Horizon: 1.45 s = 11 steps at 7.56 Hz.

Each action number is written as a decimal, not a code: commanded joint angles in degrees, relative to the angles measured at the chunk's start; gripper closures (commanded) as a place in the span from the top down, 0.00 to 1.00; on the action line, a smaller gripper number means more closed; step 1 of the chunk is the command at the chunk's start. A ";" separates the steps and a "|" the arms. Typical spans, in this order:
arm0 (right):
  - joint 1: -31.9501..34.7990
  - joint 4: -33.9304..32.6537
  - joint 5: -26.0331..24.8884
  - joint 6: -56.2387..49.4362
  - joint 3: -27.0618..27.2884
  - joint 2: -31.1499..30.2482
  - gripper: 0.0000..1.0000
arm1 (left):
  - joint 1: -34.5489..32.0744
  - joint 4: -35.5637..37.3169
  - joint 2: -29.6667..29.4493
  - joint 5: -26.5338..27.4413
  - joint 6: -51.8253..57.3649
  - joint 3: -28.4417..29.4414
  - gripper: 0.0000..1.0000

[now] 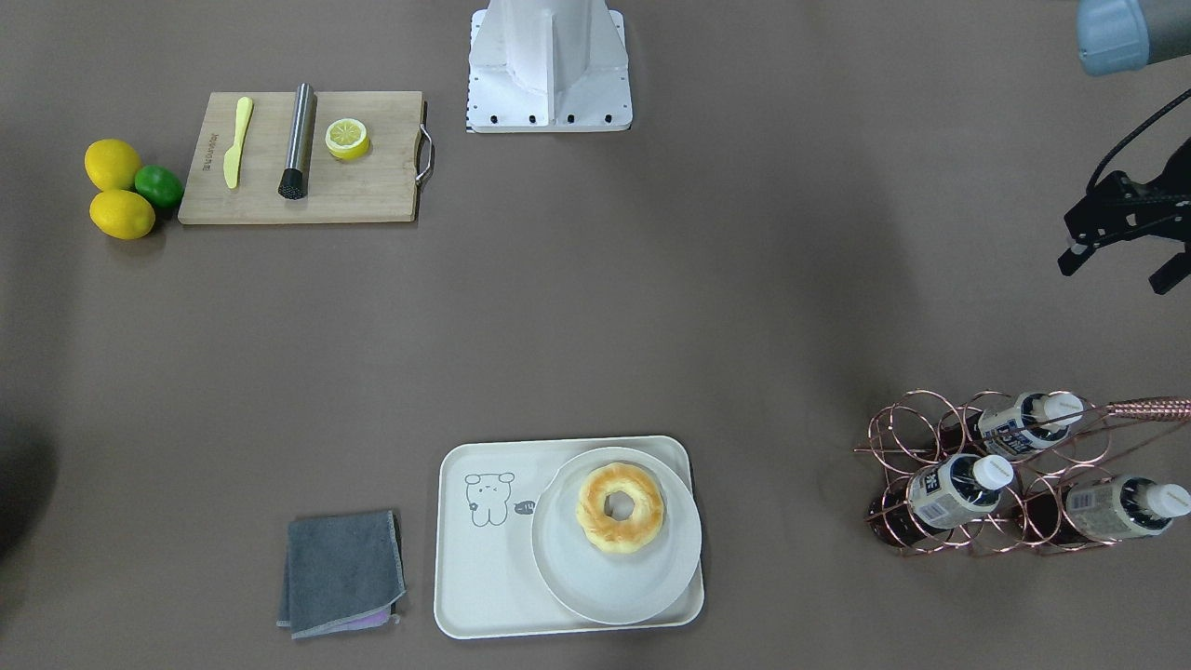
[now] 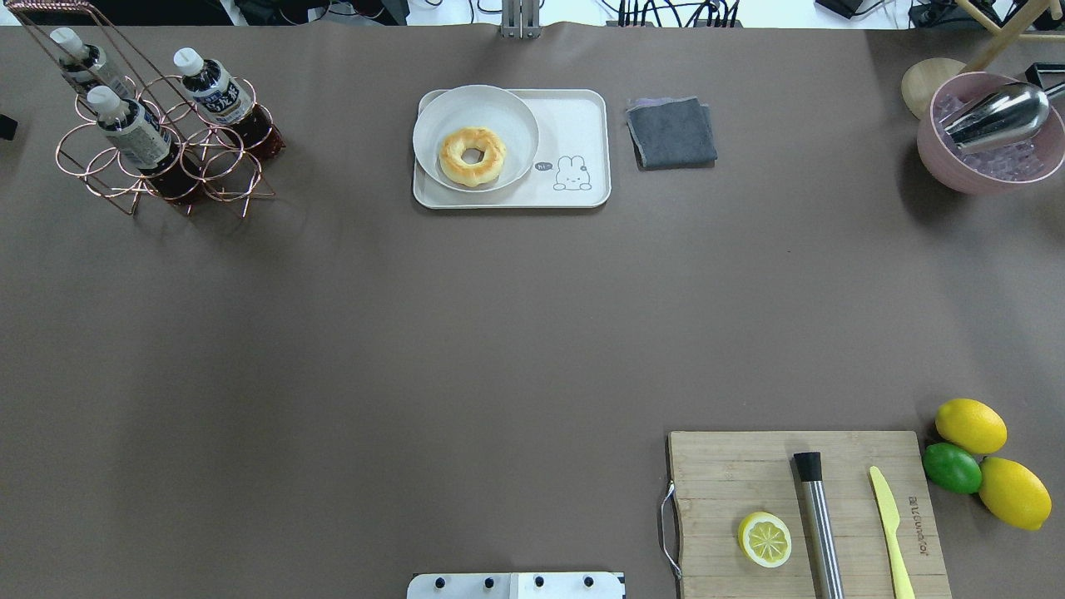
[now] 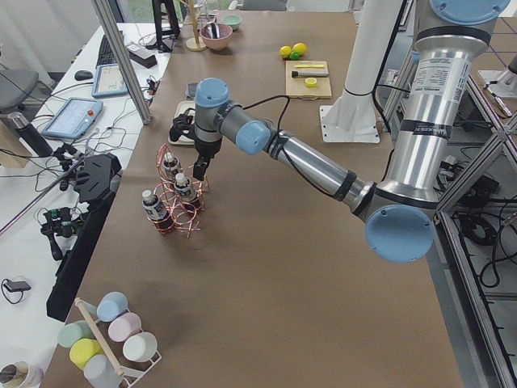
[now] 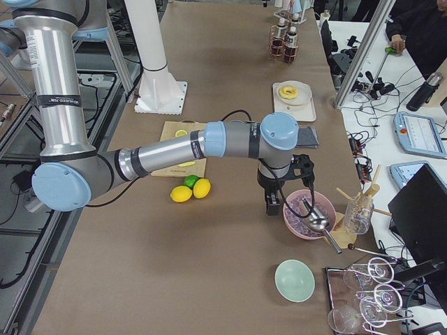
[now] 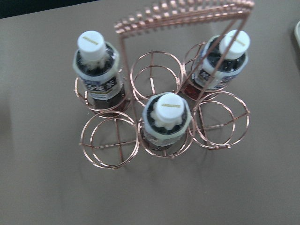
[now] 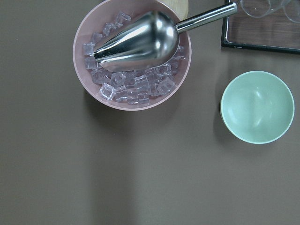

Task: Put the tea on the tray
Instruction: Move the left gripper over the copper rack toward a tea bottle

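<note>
Left gripper (image 1: 1117, 270) spread wide, empty, hanging over the robot-side edge of the copper wire rack (image 1: 1149, 407). Tea (image 1: 956, 490) sits upright in a rack ring. Tray (image 1: 465, 596) well apart from the rack, carrying a plate (image 1: 558, 577) with a donut (image 1: 620, 508). Right gripper (image 4: 272, 204) far from the rack; it's spread wide.

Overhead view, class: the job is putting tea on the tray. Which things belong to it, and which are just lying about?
Belongs: navy-label tea bottle, tray, wire rack holding it.
Lying about: plate with doughnut, grey cloth, cutting board, lemons, lime, ice bowl.
</note>
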 commanded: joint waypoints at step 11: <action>0.18 0.00 -0.88 0.43 -0.67 -0.28 1.00 | 4.37 -24.86 0.18 10.18 -18.98 8.05 0.99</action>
